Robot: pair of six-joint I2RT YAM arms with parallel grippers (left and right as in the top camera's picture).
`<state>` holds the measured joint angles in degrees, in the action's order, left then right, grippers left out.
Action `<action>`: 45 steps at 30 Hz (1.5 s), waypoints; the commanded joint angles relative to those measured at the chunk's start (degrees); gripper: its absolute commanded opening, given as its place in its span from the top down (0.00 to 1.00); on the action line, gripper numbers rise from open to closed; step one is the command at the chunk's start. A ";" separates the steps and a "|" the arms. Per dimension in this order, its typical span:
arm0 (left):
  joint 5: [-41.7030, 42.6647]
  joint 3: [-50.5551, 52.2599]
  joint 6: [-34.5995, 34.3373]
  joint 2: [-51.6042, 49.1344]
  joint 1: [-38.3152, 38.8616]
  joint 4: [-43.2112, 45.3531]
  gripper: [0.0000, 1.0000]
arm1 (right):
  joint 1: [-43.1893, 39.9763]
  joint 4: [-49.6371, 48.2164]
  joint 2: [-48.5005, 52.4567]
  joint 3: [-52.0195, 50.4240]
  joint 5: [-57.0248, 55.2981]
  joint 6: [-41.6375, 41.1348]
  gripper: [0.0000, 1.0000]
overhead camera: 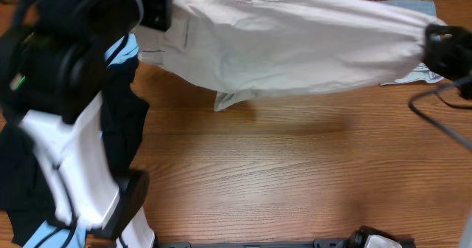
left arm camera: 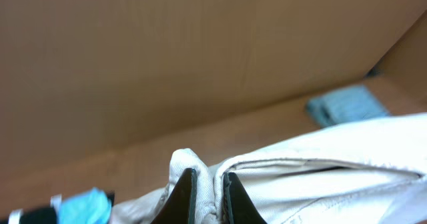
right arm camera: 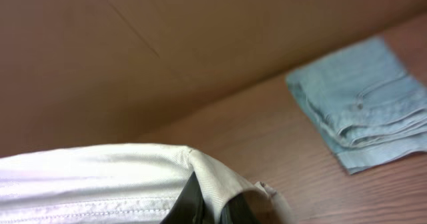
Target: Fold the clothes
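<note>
While the beige shorts (overhead camera: 295, 45) hang stretched above the tabletop (overhead camera: 295, 167), unfolded, the left fingers (left arm camera: 185, 197) and right fingers (right arm camera: 190, 201) are each clamped on one end of the cloth. The denim shorts (right arm camera: 360, 111) lie folded at the rear; the black garment (overhead camera: 18, 174) lies heaped, so most work appears outstanding.

Left tool (left arm camera: 209, 179) and right tool (right arm camera: 212, 199) are clamped shut, held far apart.

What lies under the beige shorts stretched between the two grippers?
Folded pale denim shorts peek out at the right end, mostly covered by the beige shorts. Elsewhere only the table shows; the rest is hidden.
</note>
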<state>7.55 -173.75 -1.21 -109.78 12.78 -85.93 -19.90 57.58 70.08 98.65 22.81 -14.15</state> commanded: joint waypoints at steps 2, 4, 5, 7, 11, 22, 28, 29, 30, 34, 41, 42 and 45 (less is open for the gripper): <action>-5.31 -1.29 -0.04 8.33 -1.55 1.64 0.96 | -6.64 2.67 -5.86 6.80 -4.68 1.18 0.96; -6.21 -1.29 -0.04 11.78 -1.55 1.60 0.96 | -10.25 4.48 -9.60 9.92 -4.72 2.27 0.96; -6.62 -1.29 -0.04 12.76 -1.55 1.62 0.96 | -11.21 4.94 -10.56 10.75 -4.72 2.27 0.96; -7.65 -1.29 -0.07 14.64 -1.55 1.81 0.96 | -12.35 5.95 -12.11 12.55 -5.22 3.23 0.96; -8.63 -1.27 -0.07 16.55 -1.55 2.51 0.96 | -11.58 8.90 -12.59 15.06 -7.54 4.00 0.96; -8.70 3.06 -0.04 8.83 -1.55 1.60 0.96 | -11.56 14.73 -7.13 14.93 -5.70 7.02 0.96; -11.08 5.66 -0.07 -1.09 -1.55 1.40 0.96 | -11.56 19.78 2.56 14.93 -1.01 10.49 0.96; -10.91 5.66 -0.09 -2.14 -1.55 1.38 0.96 | -11.56 20.31 4.02 14.93 0.52 11.58 0.96; -10.86 5.66 -0.11 -2.71 -1.49 1.36 0.96 | -11.56 20.72 5.03 14.93 1.64 12.33 0.96; -9.79 5.53 -0.13 -2.64 -1.49 1.05 0.96 | -11.56 21.81 6.82 14.95 3.89 13.18 0.96; -9.60 5.46 -0.13 4.46 -1.51 -0.04 0.96 | -11.67 21.88 1.46 15.13 3.87 13.16 0.96; -9.60 5.46 -0.13 5.99 -1.51 -0.17 0.96 | -11.67 21.99 0.15 15.13 3.85 13.14 0.96; -9.60 5.46 -0.11 10.88 -1.51 -0.50 0.96 | -11.67 22.73 -4.63 15.13 3.06 13.09 0.96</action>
<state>5.69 -166.43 -1.19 -107.15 13.74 -87.18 -29.95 80.07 70.41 112.88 32.53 -2.02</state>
